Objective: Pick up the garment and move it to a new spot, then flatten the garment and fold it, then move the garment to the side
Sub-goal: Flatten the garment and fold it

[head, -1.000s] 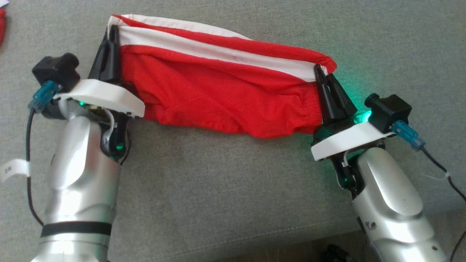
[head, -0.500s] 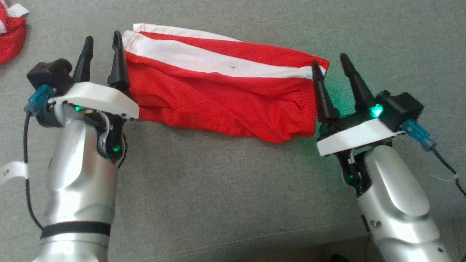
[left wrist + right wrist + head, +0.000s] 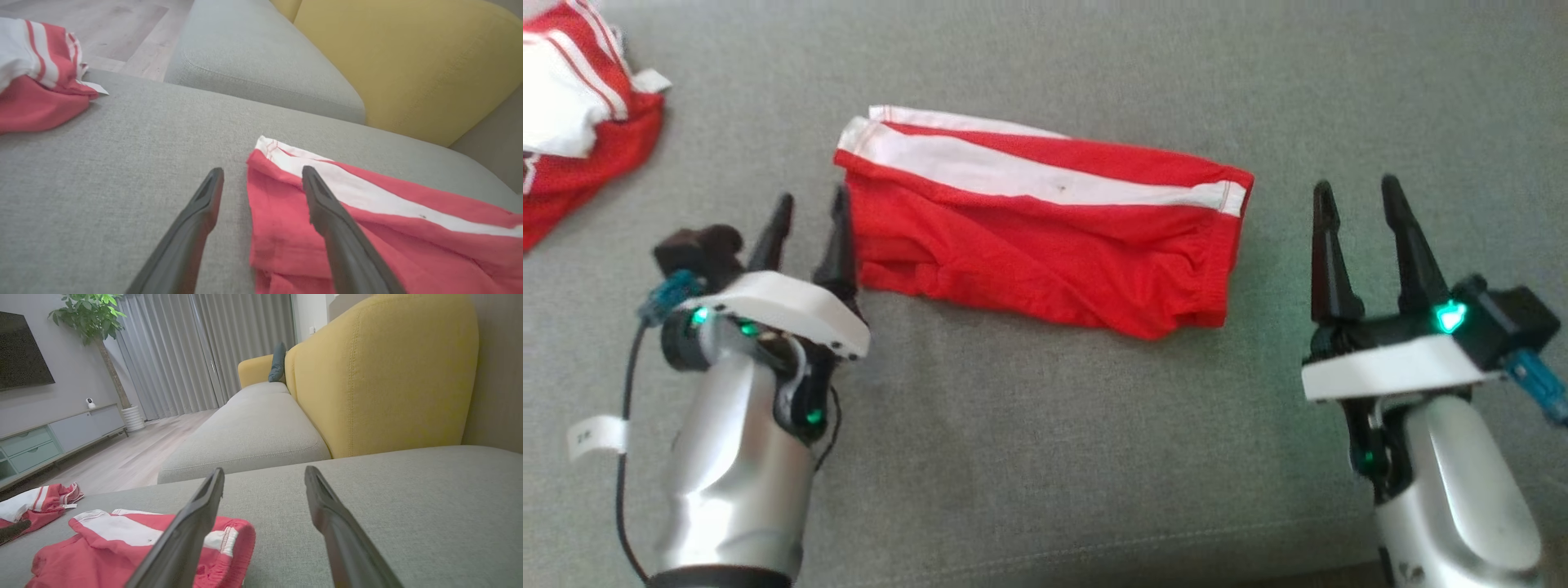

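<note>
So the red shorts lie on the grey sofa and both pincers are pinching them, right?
No. The red shorts lie on the grey sofa, but the left pincer and right pincer are open and pinch nothing; the head view shows it.

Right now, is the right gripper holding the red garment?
No, the right gripper stands open beside the red garment, with bare grey cushion between them.

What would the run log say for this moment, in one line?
garment: folded, flat on sofa | left pincer: open, at its edge | right pincer: open, clear
</note>
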Controlling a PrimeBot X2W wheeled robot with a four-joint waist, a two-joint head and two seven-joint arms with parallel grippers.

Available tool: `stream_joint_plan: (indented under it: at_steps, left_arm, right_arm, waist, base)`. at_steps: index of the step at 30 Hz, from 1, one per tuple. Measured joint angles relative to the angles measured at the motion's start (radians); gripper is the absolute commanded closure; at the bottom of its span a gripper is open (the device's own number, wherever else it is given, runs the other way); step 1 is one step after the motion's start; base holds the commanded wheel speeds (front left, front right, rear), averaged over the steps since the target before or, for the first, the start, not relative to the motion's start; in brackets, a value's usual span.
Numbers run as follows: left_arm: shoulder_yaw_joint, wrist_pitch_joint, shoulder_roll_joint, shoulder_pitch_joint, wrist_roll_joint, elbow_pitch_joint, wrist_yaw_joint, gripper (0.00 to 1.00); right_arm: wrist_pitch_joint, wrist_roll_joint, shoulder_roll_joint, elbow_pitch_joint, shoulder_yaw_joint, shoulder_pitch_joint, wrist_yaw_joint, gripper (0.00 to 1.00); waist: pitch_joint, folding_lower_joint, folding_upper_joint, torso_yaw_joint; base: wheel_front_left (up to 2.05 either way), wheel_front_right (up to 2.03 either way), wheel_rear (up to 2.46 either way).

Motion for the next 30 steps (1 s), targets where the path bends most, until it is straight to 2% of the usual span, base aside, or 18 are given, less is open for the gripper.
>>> stream_joint_plan:
  at_steps: [6, 14, 21, 23, 24, 25, 30]
  left_arm:
    - [-0.023, 0.106, 0.002, 0.014, -0.023, 0.009, 0.003, 0.0]
    - [-0.017, 0.225, 0.019, 0.008, -0.042, 0.056, 0.045, 0.0]
    - [-0.024, 0.298, 0.02, -0.005, -0.065, 0.069, 0.044, 0.0]
    - [-0.026, 0.319, 0.02, -0.008, -0.066, 0.064, 0.044, 0.56]
    - [-0.027, 0.322, 0.02, -0.007, -0.072, 0.062, 0.044, 0.76]
    - [-0.028, 0.329, 0.02, -0.007, -0.075, 0.062, 0.044, 1.0]
    - [-0.04, 0.333, 0.017, 0.006, -0.091, 0.043, 0.043, 1.0]
  right_arm:
    - [0.0, -0.007, 0.004, -0.035, 0.006, 0.065, 0.0, 0.0]
    - [0.0, -0.007, 0.007, -0.058, 0.022, 0.065, 0.0, 0.0]
    - [0.0, -0.007, 0.007, -0.064, 0.014, 0.065, 0.0, 0.0]
    - [0.0, -0.007, 0.007, -0.064, 0.009, 0.065, 0.0, 0.0]
    - [0.0, -0.007, 0.007, -0.064, 0.006, 0.065, 0.0, 0.0]
    - [0.0, -0.007, 0.007, -0.064, 0.004, 0.065, 0.0, 0.0]
    - [0.0, -0.007, 0.007, -0.064, 0.001, 0.065, 0.0, 0.0]
  waist:
    - [-0.041, 0.0, 0.0, -0.003]
    - [-0.016, 0.0, 0.0, -0.044]
    - [0.001, 0.0, 0.0, -0.065]
    - [0.001, 0.0, 0.0, -0.065]
    - [0.0, 0.0, 0.0, -0.064]
    - [0.0, 0.0, 0.0, -0.063]
    - [-0.005, 0.0, 0.0, -0.055]
  base:
    - [0.0, 0.0, 0.0]
    - [0.0, 0.0, 0.0]
    - [0.0, 0.0, 0.0]
    - [0.0, 0.0, 0.0]
    - [0.0, 0.0, 0.0]
    - [0.0, 0.0, 0.0]
    - [0.0, 0.0, 0.0]
